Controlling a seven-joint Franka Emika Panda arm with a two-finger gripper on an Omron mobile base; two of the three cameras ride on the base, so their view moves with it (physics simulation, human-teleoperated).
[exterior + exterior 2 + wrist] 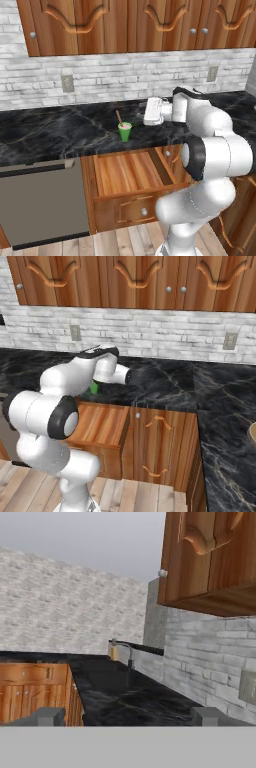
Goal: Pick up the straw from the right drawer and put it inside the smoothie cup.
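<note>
Arm bent level over counter [60,132], fingers [50,716] spread empty, straw [119,118] in smoothie cup [125,132]

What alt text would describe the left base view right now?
A thin straw stands tilted in the small green smoothie cup on the black counter, above the open, bare right drawer. The white arm's tool hangs level just right of the cup.

We find no readable text, labels, brands, numbers or signs on anything in these views.
</note>
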